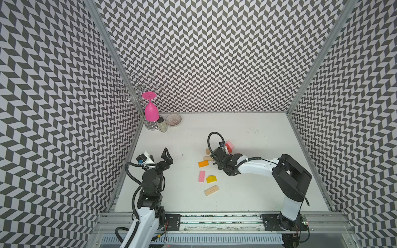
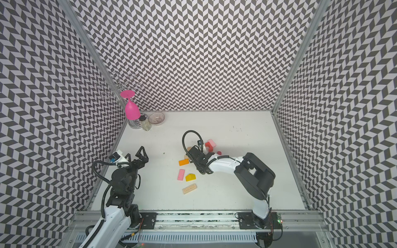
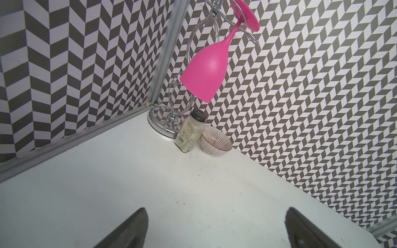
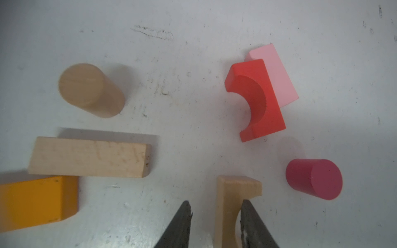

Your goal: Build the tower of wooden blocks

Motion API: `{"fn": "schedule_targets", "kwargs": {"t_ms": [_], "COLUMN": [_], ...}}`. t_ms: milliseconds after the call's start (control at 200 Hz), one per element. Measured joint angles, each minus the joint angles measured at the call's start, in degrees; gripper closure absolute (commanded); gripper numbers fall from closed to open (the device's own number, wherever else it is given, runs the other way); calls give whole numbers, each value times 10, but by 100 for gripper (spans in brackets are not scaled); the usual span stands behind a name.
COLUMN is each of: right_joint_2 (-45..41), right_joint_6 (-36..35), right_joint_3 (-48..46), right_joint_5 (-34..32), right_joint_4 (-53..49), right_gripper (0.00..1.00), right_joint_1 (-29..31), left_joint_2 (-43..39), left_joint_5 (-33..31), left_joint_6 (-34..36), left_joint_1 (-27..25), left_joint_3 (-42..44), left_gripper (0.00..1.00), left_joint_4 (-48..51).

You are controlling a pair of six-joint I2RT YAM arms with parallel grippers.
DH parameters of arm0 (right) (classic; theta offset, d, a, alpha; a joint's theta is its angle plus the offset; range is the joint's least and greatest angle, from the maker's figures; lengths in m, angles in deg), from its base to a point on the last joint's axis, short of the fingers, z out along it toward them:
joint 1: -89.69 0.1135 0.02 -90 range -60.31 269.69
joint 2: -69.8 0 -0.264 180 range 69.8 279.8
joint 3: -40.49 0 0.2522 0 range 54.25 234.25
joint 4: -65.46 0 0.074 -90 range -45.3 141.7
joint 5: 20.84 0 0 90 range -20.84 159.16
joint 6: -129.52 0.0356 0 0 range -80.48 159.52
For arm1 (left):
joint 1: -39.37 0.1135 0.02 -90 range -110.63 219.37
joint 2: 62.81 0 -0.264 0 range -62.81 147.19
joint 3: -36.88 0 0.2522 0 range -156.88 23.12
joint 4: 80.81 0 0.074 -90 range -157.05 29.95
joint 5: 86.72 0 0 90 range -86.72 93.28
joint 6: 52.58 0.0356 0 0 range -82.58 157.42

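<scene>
Tan arch (image 4: 231, 193) plain only from the right wrist view. Straddled by the right gripper (image 4: 216, 203), one finger against its hollow, a gap at the other, not clamped. Around it: red arch (image 4: 257, 101) touching a pale pink block (image 4: 279, 75), crimson cylinder (image 4: 315, 179), tan bar (image 4: 90, 157). Only from both top views: yellow house block (image 1: 211, 178), pink bar (image 1: 202, 176) — loose, nearer the front, open white table (image 1: 268, 189) rightward. Left gripper (image 3: 216, 211) spread wide, empty, facing the pink goblet (image 3: 206, 70).
</scene>
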Motion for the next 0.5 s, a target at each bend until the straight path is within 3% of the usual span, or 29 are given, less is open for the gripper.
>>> {"fn": "schedule_targets", "kwargs": {"t_ms": [326,501], "right_joint_2": [0,0], "right_joint_6": [4,4], "right_joint_3": [-16,-32], "right_joint_5": [1,18], "right_joint_4": [9,40], "right_gripper": [61,69], "right_joint_1": [0,-5], "left_joint_2": [0,0], "left_joint_5": [0,0], "left_joint_6": [0,0], "left_joint_1": [0,0], "left_joint_3": [0,0], "left_gripper": [0,0], "left_joint_4": [0,0]}}
